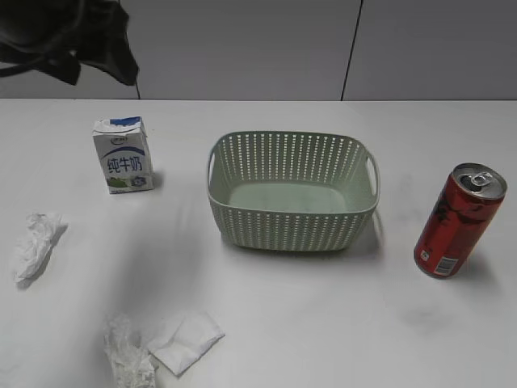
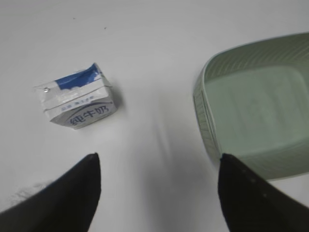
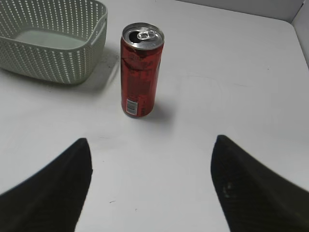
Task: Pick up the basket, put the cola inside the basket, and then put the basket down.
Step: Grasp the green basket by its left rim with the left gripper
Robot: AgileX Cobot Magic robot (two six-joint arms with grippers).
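The sage-green basket [image 1: 292,231] stands empty in the middle of the white table; it also shows in the left wrist view [image 2: 212,140] and the right wrist view [image 3: 53,58]. The red cola can [image 1: 457,222] stands upright to the right of the basket, apart from it, and shows in the right wrist view [image 3: 141,72]. My left gripper [image 2: 158,166] is open and empty, above bare table between the milk carton and the basket's left end. My right gripper [image 3: 150,150] is open and empty, short of the can.
A white-and-blue milk carton [image 1: 123,155] stands at the left, also in the left wrist view [image 2: 77,104]. Crumpled tissues lie at the left edge [image 1: 36,242] and the front [image 1: 129,352], with a folded one [image 1: 186,341]. A dark arm part [image 1: 69,36] hangs top left.
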